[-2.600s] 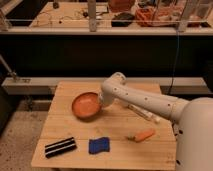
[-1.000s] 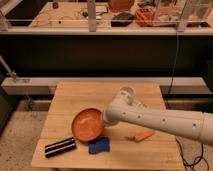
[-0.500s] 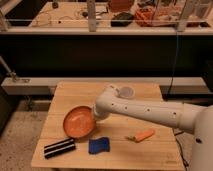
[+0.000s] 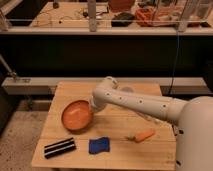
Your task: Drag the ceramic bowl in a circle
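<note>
The ceramic bowl (image 4: 77, 115) is a round, shallow orange-terracotta dish lying on the left half of the wooden table (image 4: 115, 92). My white arm reaches in from the right, and the gripper (image 4: 93, 106) comes down at the bowl's right rim, where the arm's end covers it. The bowl's inside looks glossy and holds nothing.
A blue sponge (image 4: 99, 145) lies near the front edge, with a black striped bar (image 4: 60, 148) to its left. A small orange carrot (image 4: 142, 135) lies at the front right. A dark shelf and rail run behind the table.
The bowl has slid from the table's middle toward the front, then leftward and slightly back, with the gripper staying at its rim throughout.
</note>
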{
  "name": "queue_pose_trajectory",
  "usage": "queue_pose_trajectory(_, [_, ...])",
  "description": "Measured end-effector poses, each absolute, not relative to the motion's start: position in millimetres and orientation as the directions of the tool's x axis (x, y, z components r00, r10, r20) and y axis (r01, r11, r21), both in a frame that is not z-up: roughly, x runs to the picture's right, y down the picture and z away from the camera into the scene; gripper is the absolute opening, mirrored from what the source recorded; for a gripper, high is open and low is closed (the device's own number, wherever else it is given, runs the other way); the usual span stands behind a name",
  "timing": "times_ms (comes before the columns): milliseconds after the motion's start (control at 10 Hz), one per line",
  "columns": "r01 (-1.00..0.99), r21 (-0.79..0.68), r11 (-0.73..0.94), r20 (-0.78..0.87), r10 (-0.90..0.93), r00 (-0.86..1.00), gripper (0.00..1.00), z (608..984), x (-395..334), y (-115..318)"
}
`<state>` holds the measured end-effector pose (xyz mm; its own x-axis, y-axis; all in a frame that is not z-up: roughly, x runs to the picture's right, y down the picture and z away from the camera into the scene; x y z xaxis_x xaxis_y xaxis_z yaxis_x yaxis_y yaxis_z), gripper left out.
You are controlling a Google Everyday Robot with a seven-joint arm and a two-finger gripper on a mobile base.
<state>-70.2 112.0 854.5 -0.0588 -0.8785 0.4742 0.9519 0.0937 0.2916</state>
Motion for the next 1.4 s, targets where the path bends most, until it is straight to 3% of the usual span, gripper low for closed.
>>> queue_pose_trajectory(400, [0.950,0.269,0.159,0.480,-0.877,0.012,0.01,882,-52,83])
queue_pose_trajectory(900, [0.925,0.137,0.354,0.492,-0.835,0.246,0.01,891,28,74])
queue_pose_trajectory(1400, [0.923,0.094,0.374,0.490,-0.824,0.284,0.01,860,47,105])
